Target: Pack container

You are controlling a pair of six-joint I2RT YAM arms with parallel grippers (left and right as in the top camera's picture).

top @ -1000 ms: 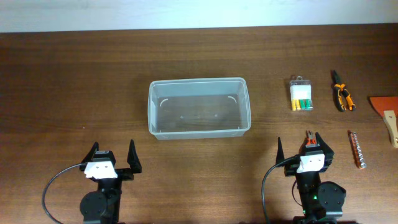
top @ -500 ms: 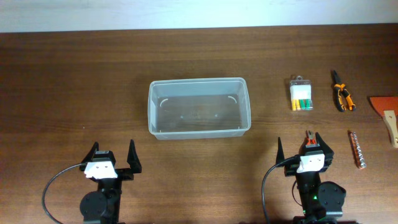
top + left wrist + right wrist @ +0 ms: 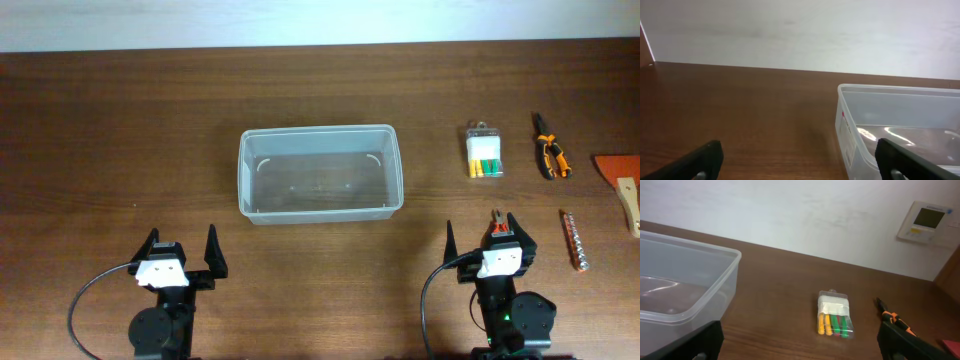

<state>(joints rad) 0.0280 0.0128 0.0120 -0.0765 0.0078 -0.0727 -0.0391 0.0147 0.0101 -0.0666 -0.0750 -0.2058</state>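
Note:
The container (image 3: pixel 320 152) is a clear plastic bin, empty, at the table's middle; it also shows in the left wrist view (image 3: pixel 900 125) and the right wrist view (image 3: pixel 685 285). A clear pack of yellow and green pieces (image 3: pixel 484 153) (image 3: pixel 834 315) lies to its right. Black-and-orange pliers (image 3: pixel 550 146) (image 3: pixel 894 317) lie further right. A bit strip (image 3: pixel 573 239) and a wooden-handled scraper (image 3: pixel 624 185) lie at the far right. My left gripper (image 3: pixel 182 252) (image 3: pixel 800 165) is open and empty near the front edge. My right gripper (image 3: pixel 488 243) (image 3: pixel 800 345) is open and empty.
A white wall runs behind the table's far edge. A wall thermostat (image 3: pixel 925 221) shows in the right wrist view. Bare wooden table surface (image 3: pixel 120 130) lies left of the bin.

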